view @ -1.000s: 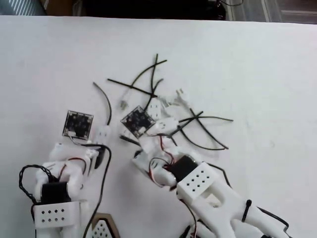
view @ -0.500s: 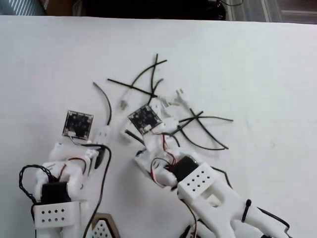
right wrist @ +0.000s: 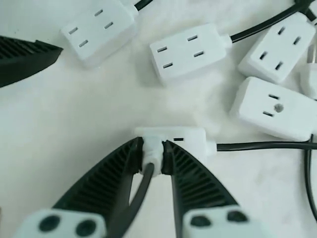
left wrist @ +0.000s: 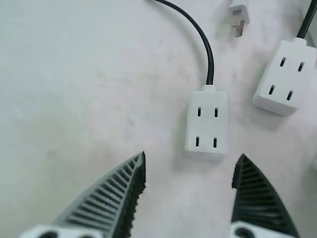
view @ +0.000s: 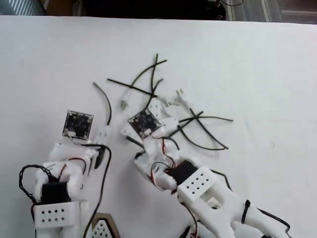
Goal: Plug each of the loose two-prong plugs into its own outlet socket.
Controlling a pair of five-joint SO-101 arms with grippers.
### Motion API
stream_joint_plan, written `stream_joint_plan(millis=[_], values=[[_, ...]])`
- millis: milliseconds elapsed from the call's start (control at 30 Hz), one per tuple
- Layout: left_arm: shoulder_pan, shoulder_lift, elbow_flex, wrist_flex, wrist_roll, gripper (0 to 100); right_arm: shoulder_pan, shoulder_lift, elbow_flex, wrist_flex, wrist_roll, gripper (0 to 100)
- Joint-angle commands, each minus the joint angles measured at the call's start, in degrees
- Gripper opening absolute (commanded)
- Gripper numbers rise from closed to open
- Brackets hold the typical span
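My right gripper [right wrist: 152, 148] is shut on a small white plug [right wrist: 151, 154] whose black cord runs back between the fingers. The plug's front meets the end of a white outlet socket [right wrist: 183, 140] lying on the table; the prongs are hidden. My left gripper [left wrist: 190, 161] is open just short of another white socket [left wrist: 206, 121] with a black cord, nothing between its fingers. A loose two-prong plug [left wrist: 238, 15] lies beyond it. In the high view both arms [view: 198, 186] [view: 54, 191] sit at the near edge, facing the tangle of cords [view: 148, 84].
Several more white sockets [right wrist: 99, 29] [right wrist: 188, 49] [right wrist: 280, 47] lie close ahead of the right gripper, one with a three-hole face [right wrist: 275, 109]. A dark ribbed finger [right wrist: 25, 57] juts in beside them. Black cords [view: 203, 129] cross the table middle. The far and right table [view: 267, 74] is bare white.
The right arm's front end has shifted a little to the right and turned, leaving the sockets by it in place. The left arm has stayed still.
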Motion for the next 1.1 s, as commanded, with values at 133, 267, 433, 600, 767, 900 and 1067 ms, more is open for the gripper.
stream_joint_plan(millis=[133,267,433,600,767,900,1067], values=[[-0.7,-0.7,-0.2,-0.4,-0.5,28,-2.7,0.0,-0.4,-0.8,-0.5,1.6],[-0.7,-0.7,-0.2,-0.4,-0.5,28,-2.3,0.0,-0.4,-0.5,-0.2,1.6],[-0.7,-0.7,-0.2,-0.4,-0.5,28,-2.6,1.7,-0.1,-0.3,0.0,1.6],[-0.7,-0.7,-0.2,-0.4,-0.5,28,-2.4,11.0,-1.8,-0.8,2.3,1.6],[-0.7,-0.7,-0.2,-0.4,-0.5,28,-2.6,16.7,-4.8,-0.7,2.4,1.6],[-0.7,-0.7,-0.2,-0.4,-0.5,28,-2.4,16.6,-5.4,-0.5,2.7,1.6],[-0.7,-0.7,-0.2,-0.4,-0.5,28,-2.4,9.4,-5.6,2.0,2.7,1.6]])
